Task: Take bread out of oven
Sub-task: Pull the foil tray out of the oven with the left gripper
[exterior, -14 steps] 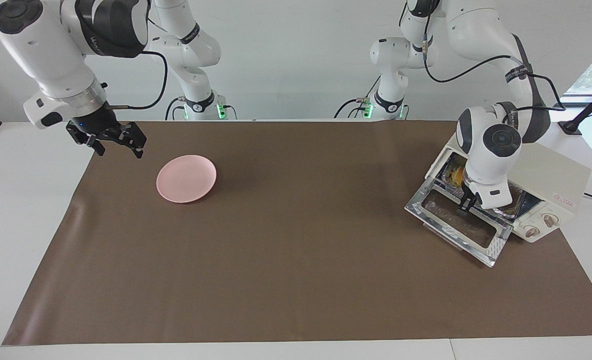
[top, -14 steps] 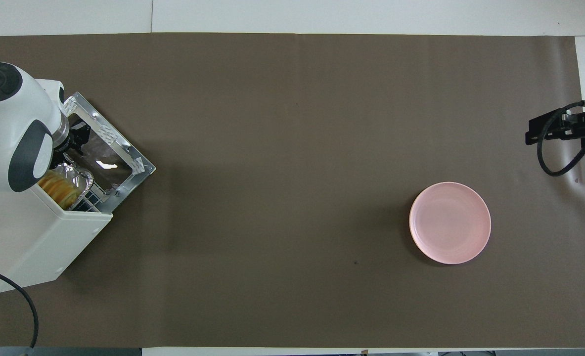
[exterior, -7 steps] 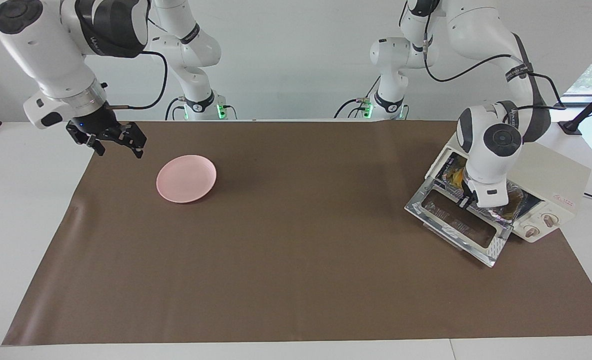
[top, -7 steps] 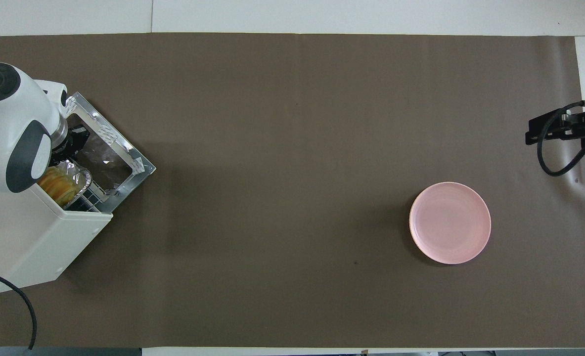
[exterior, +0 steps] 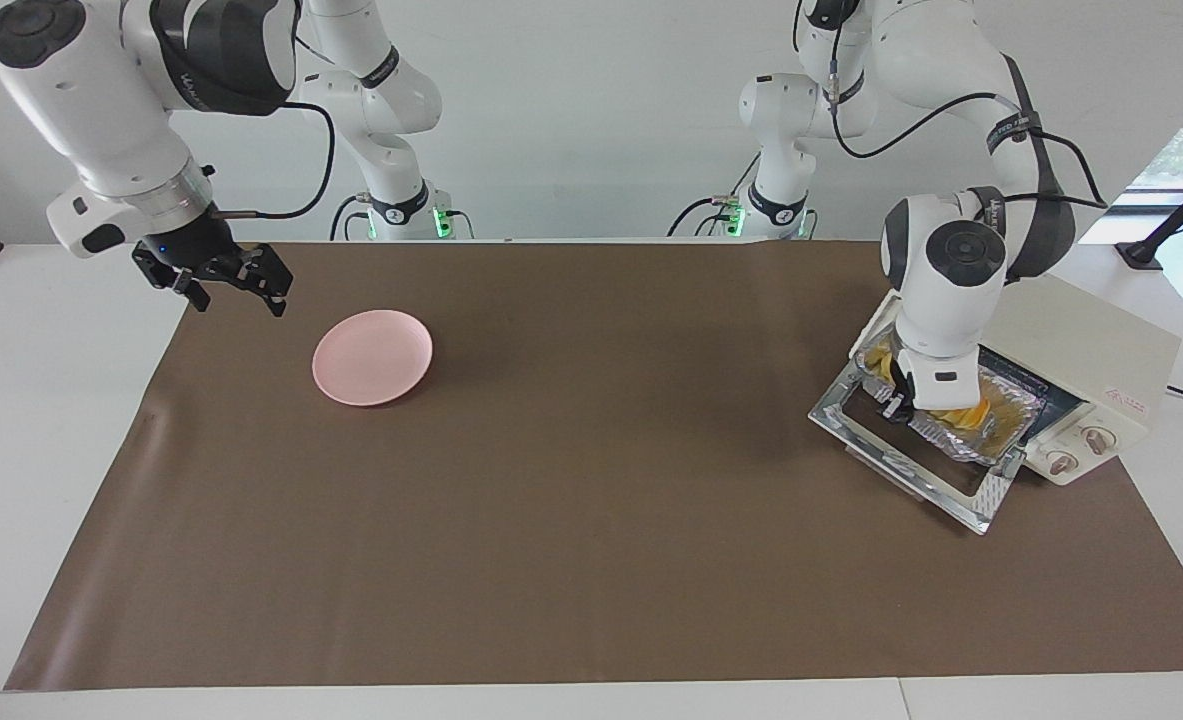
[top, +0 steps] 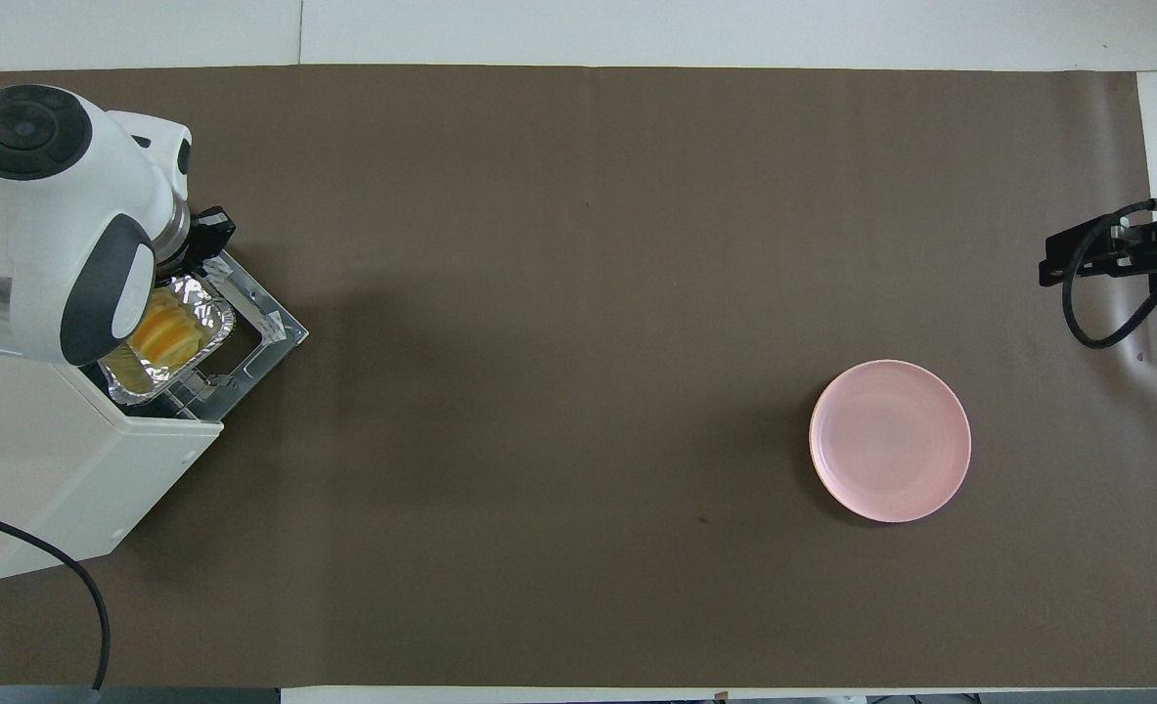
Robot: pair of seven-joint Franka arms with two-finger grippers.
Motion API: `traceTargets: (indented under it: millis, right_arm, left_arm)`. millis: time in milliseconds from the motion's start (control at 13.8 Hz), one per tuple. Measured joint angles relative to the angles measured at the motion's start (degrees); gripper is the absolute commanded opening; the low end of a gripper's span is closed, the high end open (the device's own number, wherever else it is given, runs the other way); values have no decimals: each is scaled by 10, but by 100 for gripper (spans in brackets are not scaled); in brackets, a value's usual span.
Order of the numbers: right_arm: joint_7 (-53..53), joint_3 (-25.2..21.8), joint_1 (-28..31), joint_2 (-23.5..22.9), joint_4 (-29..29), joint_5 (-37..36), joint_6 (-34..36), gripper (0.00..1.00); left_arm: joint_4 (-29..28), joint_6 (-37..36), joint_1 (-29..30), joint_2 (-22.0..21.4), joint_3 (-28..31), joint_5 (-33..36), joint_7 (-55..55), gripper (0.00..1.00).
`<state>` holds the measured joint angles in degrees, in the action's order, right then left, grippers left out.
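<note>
The cream-white oven (exterior: 1091,350) (top: 40,469) stands at the left arm's end of the table, its glass door (exterior: 961,490) (top: 270,328) dropped flat. A crinkled foil tray (exterior: 1001,420) (top: 208,311) sits half out of the oven over the door, with the golden bread (exterior: 963,412) (top: 167,332) lying in it. My left gripper (exterior: 896,405) (top: 204,244) is shut on the tray's outer rim, and the wrist hides part of the tray. My right gripper (exterior: 234,298) (top: 1077,259) waits open over the mat's edge at the right arm's end.
A round pink plate (exterior: 372,356) (top: 890,440) lies on the brown mat (exterior: 591,500) toward the right arm's end, beside the right gripper. The left arm's black cable (top: 60,587) hangs over the table's near corner.
The left gripper closed on the foil tray's rim and drew the tray with the bread out of the oven onto the open door. The right arm stayed still.
</note>
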<state>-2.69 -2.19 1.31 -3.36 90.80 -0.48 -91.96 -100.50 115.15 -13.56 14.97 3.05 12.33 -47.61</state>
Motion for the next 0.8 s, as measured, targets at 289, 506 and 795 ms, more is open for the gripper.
traceTargets:
  millis: [289, 506, 795]
  right_arm:
    - [0, 0, 0, 0, 0, 0, 0, 100]
    - [0, 0, 0, 0, 0, 0, 0, 100]
    - [0, 0, 0, 0, 0, 0, 0, 100]
  left_arm:
    - [26, 11, -73, 13, -1, -29, 0, 0]
    - [79, -20, -129, 31, -2, -53, -4, 0]
    - [166, -38, -136, 71, 8, -149, 0, 0]
